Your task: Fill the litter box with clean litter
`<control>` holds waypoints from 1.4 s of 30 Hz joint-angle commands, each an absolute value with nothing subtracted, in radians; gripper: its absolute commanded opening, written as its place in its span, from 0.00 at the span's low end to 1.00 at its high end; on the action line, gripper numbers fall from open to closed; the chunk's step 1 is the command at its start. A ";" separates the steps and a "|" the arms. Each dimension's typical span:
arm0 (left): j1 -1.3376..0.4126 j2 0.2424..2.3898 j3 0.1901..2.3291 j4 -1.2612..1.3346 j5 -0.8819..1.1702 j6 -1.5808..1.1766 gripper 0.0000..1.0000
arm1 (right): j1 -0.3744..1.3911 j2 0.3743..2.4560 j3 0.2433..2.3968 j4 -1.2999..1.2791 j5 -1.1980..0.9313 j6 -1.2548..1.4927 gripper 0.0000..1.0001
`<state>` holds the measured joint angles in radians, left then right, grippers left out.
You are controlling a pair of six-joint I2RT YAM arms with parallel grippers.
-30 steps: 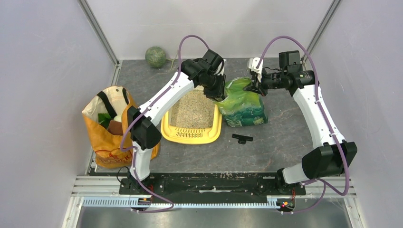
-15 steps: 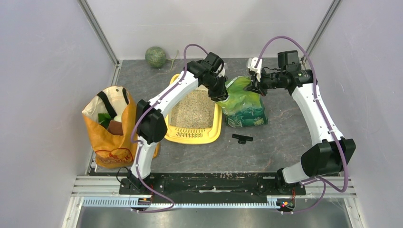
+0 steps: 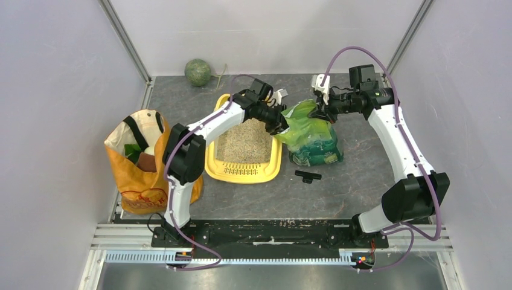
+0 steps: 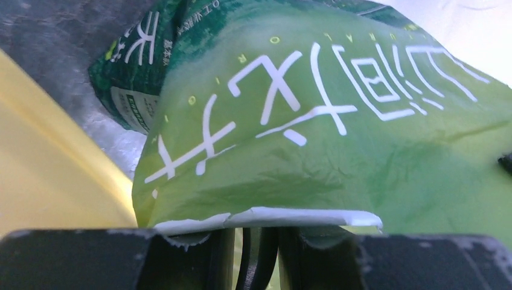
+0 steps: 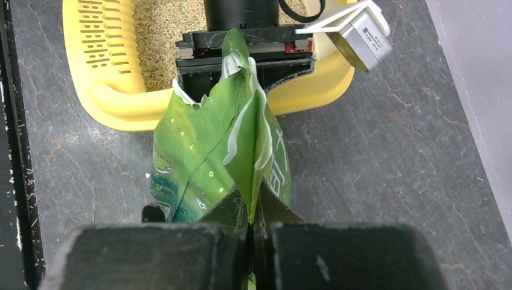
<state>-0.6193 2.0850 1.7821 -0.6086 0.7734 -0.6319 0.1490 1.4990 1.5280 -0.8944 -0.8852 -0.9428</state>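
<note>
Litter box [image 3: 241, 176] already held a layer of clean litter [image 3: 244, 142]; more pouring seemed due. Just right of it, left gripper [image 3: 279, 125] held a scoop by its handle in the mouth of the green litter bag, and right gripper [image 3: 323, 109] clenched the bag [image 3: 311, 142] by its torn top. An orange shopping bag [image 3: 136, 160] stood to its left, obstructing nothing.
</note>
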 commanded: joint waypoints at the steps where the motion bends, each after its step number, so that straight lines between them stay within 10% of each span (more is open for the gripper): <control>1: -0.632 1.981 1.641 -0.233 1.110 -0.848 0.02 | 0.156 1.452 1.600 -0.763 -0.969 -0.948 0.00; 12: -0.538 1.912 1.353 0.775 1.246 -1.638 0.02 | 0.145 1.415 1.580 -0.776 -0.934 -0.965 0.00; 22: -0.467 1.735 1.329 0.194 1.217 -1.202 0.02 | 0.128 1.393 1.563 -0.784 -0.936 -0.966 0.00; 42: -0.236 1.555 1.188 0.014 1.247 -1.065 0.02 | 0.124 1.402 1.577 -0.781 -0.972 -0.959 0.00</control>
<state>-0.2687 1.6386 1.1904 0.0074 1.1507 -1.1099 0.1314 1.4342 1.5280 -0.8845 -0.9234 -0.9504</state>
